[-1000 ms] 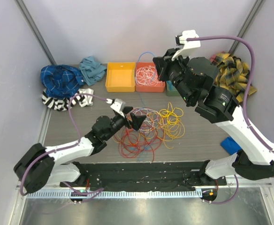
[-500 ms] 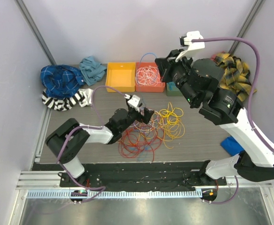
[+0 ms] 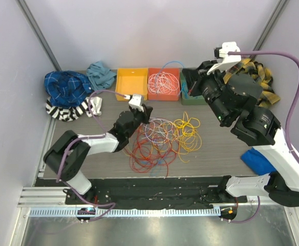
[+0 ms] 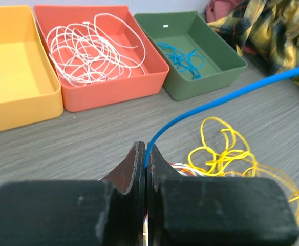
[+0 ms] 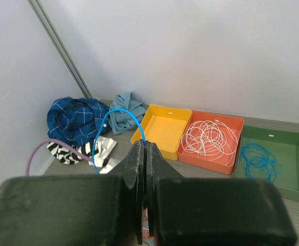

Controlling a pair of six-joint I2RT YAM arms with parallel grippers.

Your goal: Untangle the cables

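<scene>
Cables (image 3: 162, 137) mid-untangle, one blue strand pinched by both arms

Left end effector (image 4: 146, 154) is pressed together on the blue cable (image 4: 226, 97), low down right by the pile. The right end effector (image 5: 143, 148) is also clamped on a blue strand, up high near the bins. It looks like the same one, so I'd guess they're stretching it to slip it out of the knot. The rest of the heap (red, orange, yellow, pale) sits mid-table (image 3: 216, 154). White ones lie in the red bin (image 4: 113, 92) and blue in the green bin (image 4: 206, 84), so that's probably where this one's headed.
</scene>
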